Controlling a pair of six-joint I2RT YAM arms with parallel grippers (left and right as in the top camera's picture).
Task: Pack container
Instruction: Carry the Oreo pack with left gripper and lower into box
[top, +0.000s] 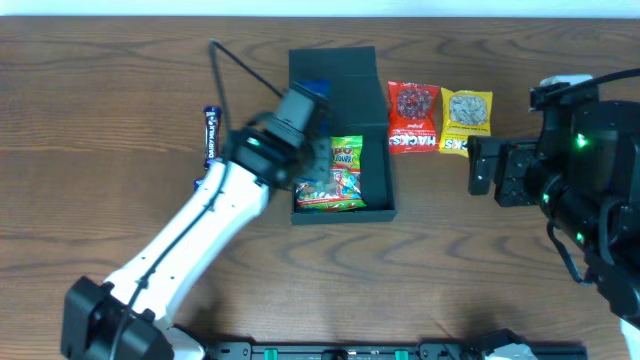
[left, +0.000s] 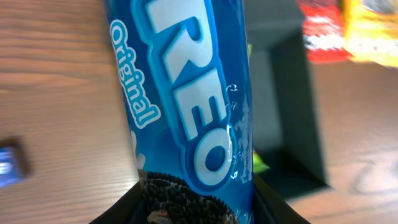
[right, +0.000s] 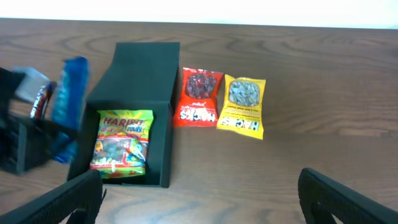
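The dark container (top: 377, 130) lies open at table centre, flap lid laid back. A green Haribo packet (top: 344, 175) lies inside; it also shows in the right wrist view (right: 122, 143). My left gripper (top: 305, 110) is shut on a blue Oreo pack (left: 186, 99) and holds it over the container's left wall; the pack also shows in the right wrist view (right: 67, 106). My right gripper (right: 199, 196) is open and empty, right of the container (right: 158, 81). A red snack packet (top: 412, 117) and a yellow snack packet (top: 466, 122) lie right of the container.
A dark blue candy bar (top: 210, 135) lies on the table left of the container; the corner of a small blue pack shows in the left wrist view (left: 12, 165). The right arm's body (top: 580, 170) stands at the right side of the wooden table (top: 120, 120).
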